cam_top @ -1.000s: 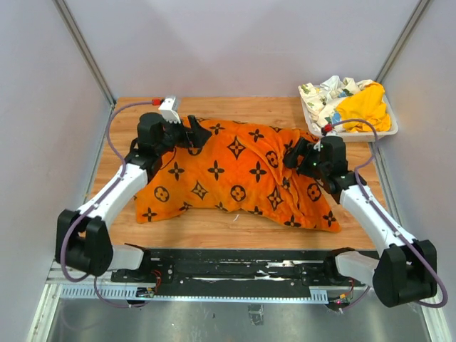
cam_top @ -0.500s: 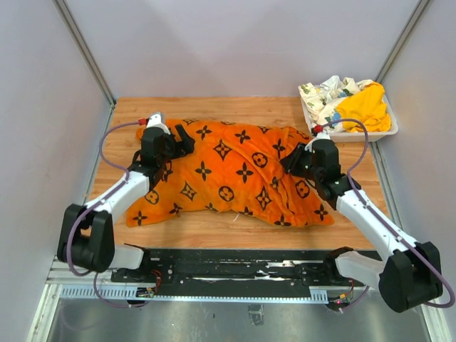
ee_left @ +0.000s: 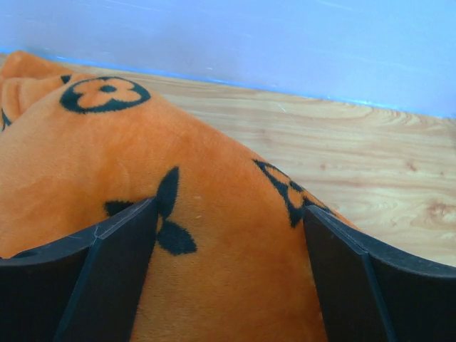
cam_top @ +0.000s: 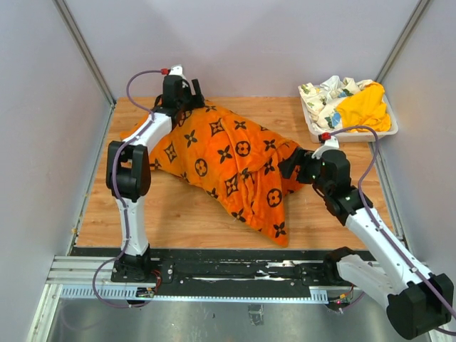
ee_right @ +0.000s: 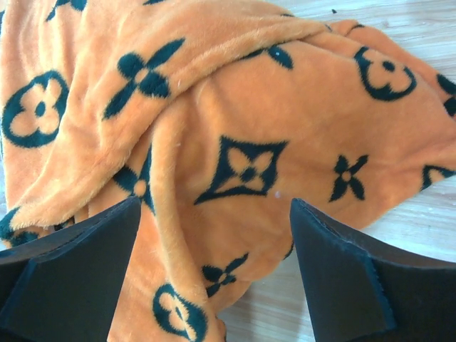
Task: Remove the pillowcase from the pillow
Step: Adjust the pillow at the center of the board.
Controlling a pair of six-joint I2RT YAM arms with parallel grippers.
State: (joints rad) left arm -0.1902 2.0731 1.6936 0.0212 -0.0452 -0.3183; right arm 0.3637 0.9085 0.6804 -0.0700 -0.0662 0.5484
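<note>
Pillowcase (cam_top: 235,171): bright orange plush with black motifs, lying aslant on the desk (cam_top: 171,221) from the far left corner toward the near middle; its near end sags in loose folds.
Pillow: not visible. It is judged to be inside the case, since the far end is plump and rounded.
Handling: soft, light and limp; the pile looks grippy rather than slick, and nothing is fragile. The case is likely to stretch and bunch rather than slide off as one piece, so the filling must be held back while the fabric is drawn away.
Where to take hold: a fold of loose cloth alone near the sagging end for pulling, and the stuffed far end for anchoring. Which end is the open one cannot be told.
Left claw (ee_left: 229,210): at the far end, jaws wide above the stuffed bulge, with nothing between the fingers (ee_left: 114,263) — it holds nothing.
Right claw (ee_right: 214,205): spread wide over the folded right flank of the case, holding nothing; contact with the cloth beneath cannot be told.
</note>
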